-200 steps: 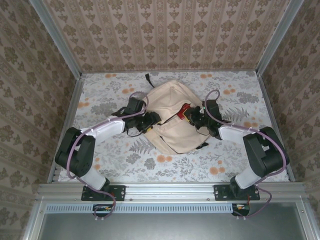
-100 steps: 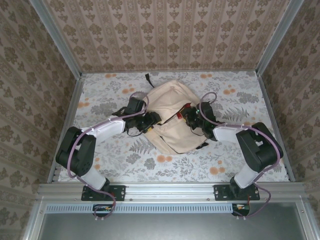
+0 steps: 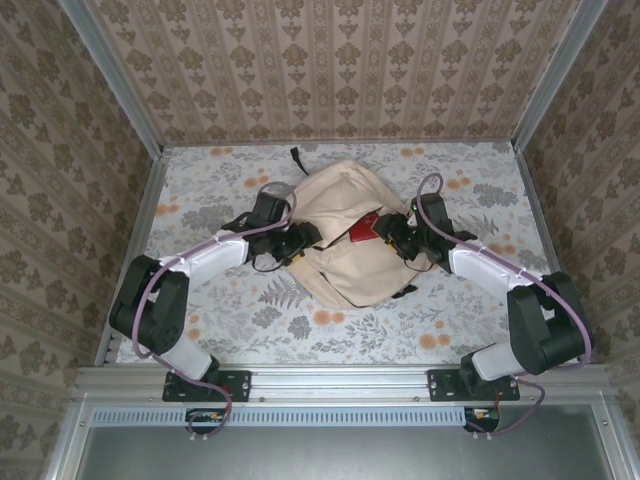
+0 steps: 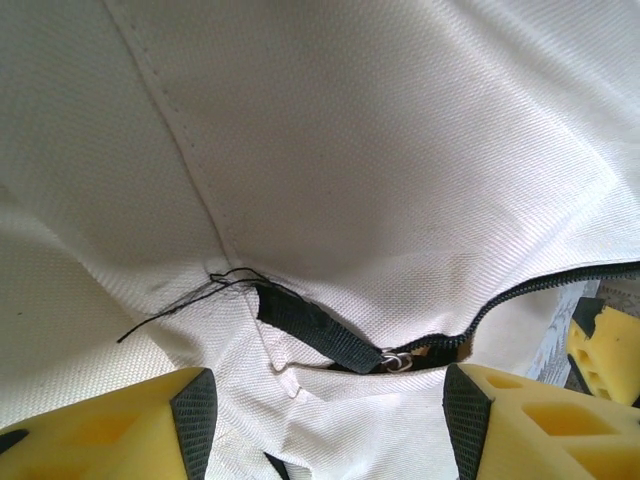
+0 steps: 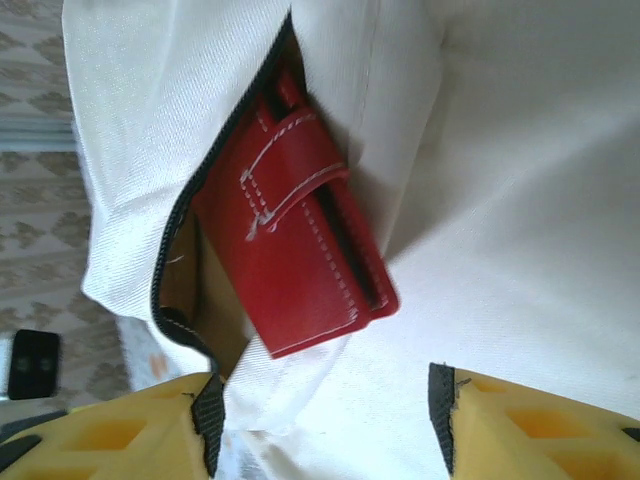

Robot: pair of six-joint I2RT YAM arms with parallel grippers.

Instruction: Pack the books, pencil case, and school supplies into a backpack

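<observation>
Floral cloth covers the table (image 3: pixel 300 320), with the backpack (image 3: pixel 345 270) in its middle. The left gripper (image 4: pixel 330 410) stands open and empty at the bag's left side, a zip pull (image 4: pixel 393 360) just ahead. The right gripper (image 5: pixel 325 420), also open and empty, is the nearer one to the red leather case (image 5: pixel 295 240), which lies just beyond it, half inside the pocket mouth, its long axis slanting away. No writing is readable.

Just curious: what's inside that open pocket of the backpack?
A red leather case with a stitched strap sticks partly out of the unzipped pocket of the backpack. Anything deeper is hidden by the fabric.
</observation>
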